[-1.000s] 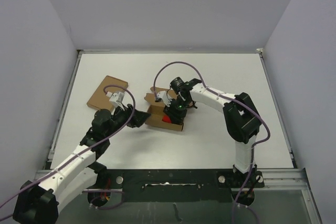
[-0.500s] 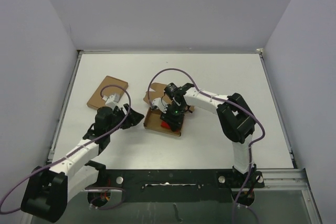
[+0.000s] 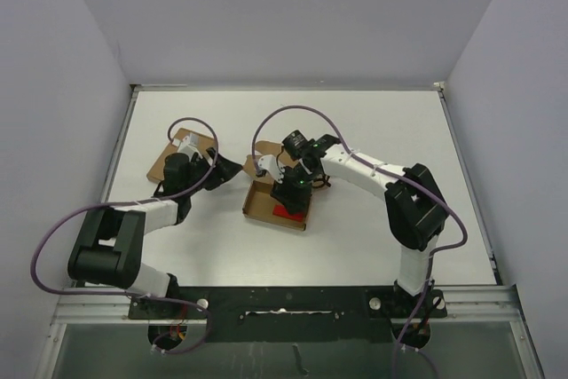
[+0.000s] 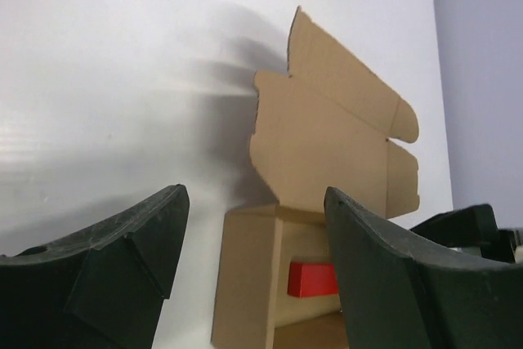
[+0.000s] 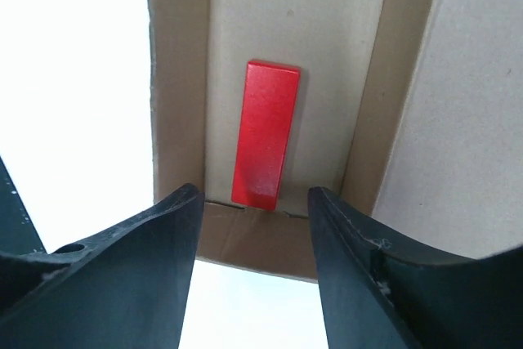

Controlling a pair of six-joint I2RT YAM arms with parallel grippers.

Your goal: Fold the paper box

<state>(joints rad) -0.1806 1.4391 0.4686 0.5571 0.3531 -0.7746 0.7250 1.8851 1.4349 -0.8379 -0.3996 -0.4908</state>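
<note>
Top view: paper box [image 3: 264,207] lies open mid-table [image 3: 390,122], a little toward left edge, red block [image 3: 286,211] inside. Right gripper [image 3: 292,191] sits over box. Left gripper [image 3: 229,169] just beside box's left side; flat cardboard sheet [image 3: 162,169] near left edge.
Left wrist view: fingers spread, box ahead, flaps raised.
Right wrist view: fingers spread either side of block's end, holding nothing.

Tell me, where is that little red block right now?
In the overhead view, the red block lies inside the open paper box near the table's middle, directly beneath the right gripper.
</note>
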